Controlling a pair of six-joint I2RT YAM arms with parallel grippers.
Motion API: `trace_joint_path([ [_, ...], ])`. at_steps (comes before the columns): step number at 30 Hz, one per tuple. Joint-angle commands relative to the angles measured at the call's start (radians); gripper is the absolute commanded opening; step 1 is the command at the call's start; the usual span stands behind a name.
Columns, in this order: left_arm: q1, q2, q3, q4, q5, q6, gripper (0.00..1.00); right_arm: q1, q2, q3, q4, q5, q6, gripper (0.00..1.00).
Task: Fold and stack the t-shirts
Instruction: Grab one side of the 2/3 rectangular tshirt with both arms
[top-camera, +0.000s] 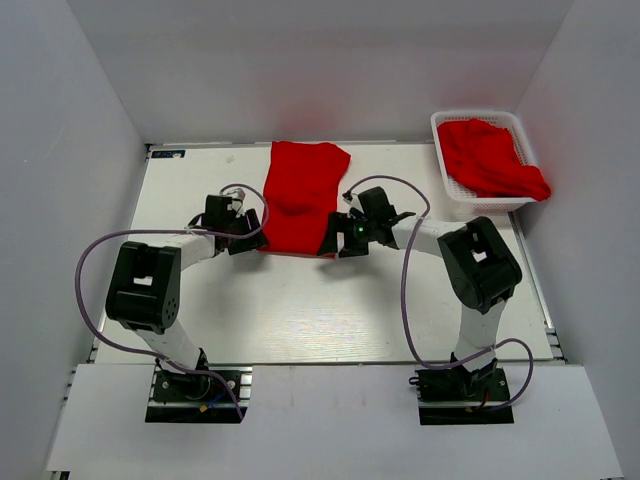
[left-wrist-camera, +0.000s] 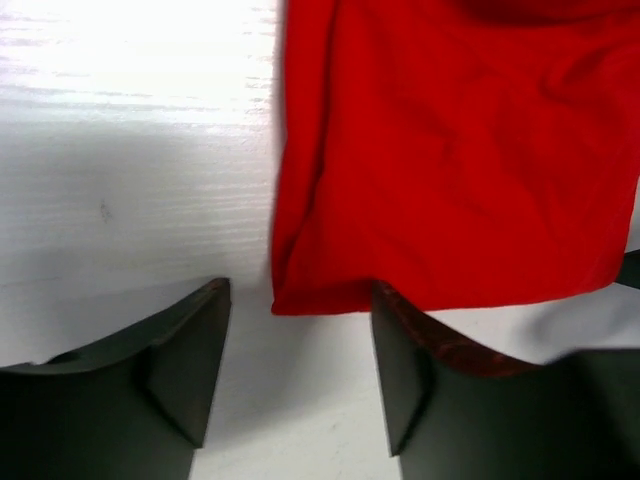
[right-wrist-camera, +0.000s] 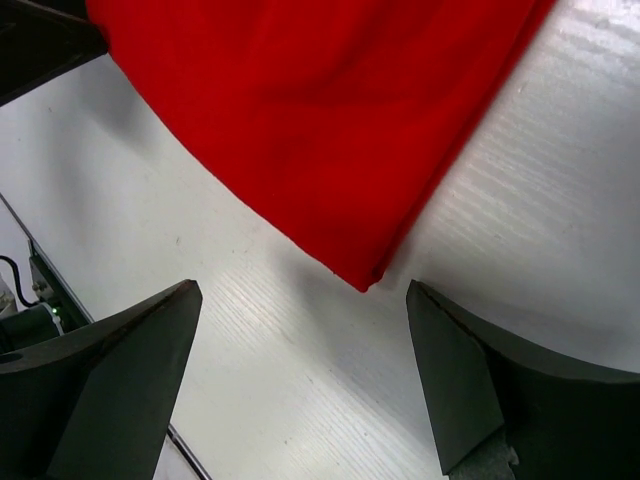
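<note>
Near edge: left base (top-camera: 195, 385) and right base (top-camera: 465, 388) bolted side by side, with a purple cable (top-camera: 79, 275) looping out beside each arm.

Mid table (top-camera: 300, 320): both arms reaching far and inward, wrists low over the white surface.

Left gripper (top-camera: 256, 234): released, jaws spread wide, nothing between them. Sited at the near-left corner of the flat shirt (top-camera: 300, 195). In the left wrist view, that corner (left-wrist-camera: 300, 290) lying just beyond the fingertips and in line with the gap. One fingertip (left-wrist-camera: 205, 310) over bare table, clear of the cloth. The other close against the near hem; contact not determinable.

Right gripper (top-camera: 336, 238): released likewise, jaws wide, holding nothing. In the right wrist view, near-right corner of the flat shirt (right-wrist-camera: 320, 120) pointing into the gap between the fingers, apart from both.

Flat shirt: bright red, plain, no print. Laid as a tall narrow block at the far centre of the table, long edges running near to far, far end close to the table's far edge. Doubled layers visible along the left edge in the left wrist view. Light creases only.

Far right: white lattice basket (top-camera: 446, 160) at the table's far-right corner, well apart from the flat shirt. Bunched shirt (top-camera: 490, 160), same red, heaped inside, one fold hanging over the basket's near-right rim.
</note>
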Motion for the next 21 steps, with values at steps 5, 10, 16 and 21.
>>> trace_joint_path([
  [5,-0.037,0.047,-0.037,0.044,0.031,0.024,0.55,0.006,0.059,0.019,0.055,0.009,0.017,0.82],
  [10,-0.055,0.067,-0.047,0.068,0.031,0.024,0.33,0.009,0.077,0.015,0.070,0.000,0.039,0.59],
  [16,-0.074,0.051,-0.047,0.090,0.064,0.003,0.00,0.007,0.041,-0.018,0.093,0.032,0.039,0.17],
  [21,-0.098,-0.067,-0.128,0.090,0.126,-0.017,0.00,0.012,-0.047,-0.102,0.081,0.037,0.005,0.00],
])
